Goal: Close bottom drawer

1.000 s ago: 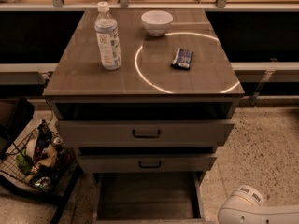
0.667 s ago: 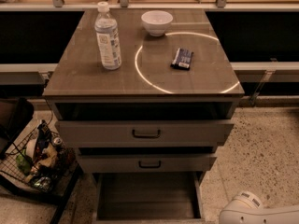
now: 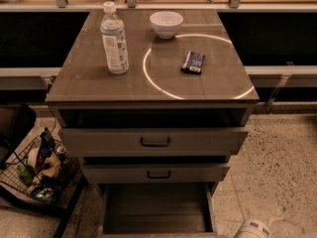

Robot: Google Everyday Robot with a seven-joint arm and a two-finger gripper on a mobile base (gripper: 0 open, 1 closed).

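The grey-brown cabinet (image 3: 153,78) has three drawers. The bottom drawer (image 3: 156,209) is pulled far out. Its empty box-shaped tray shows from above at the bottom edge of the view, and its front and handle are cut off below the frame. The middle drawer (image 3: 158,174) and the wider top drawer (image 3: 154,142) each stick out a little, with their black handles visible. A white rounded part of my arm (image 3: 252,229) shows at the bottom right, to the right of the bottom drawer. The gripper itself is below the frame edge, out of view.
On the cabinet top stand a water bottle (image 3: 114,38), a white bowl (image 3: 166,24) and a dark snack packet (image 3: 193,62). A black wire basket (image 3: 39,170) full of items sits on the floor to the left. Speckled floor (image 3: 277,167) lies to the right.
The white arm part at the bottom right has sunk lower and shifted slightly left, so less of it shows. The drawers have not moved.
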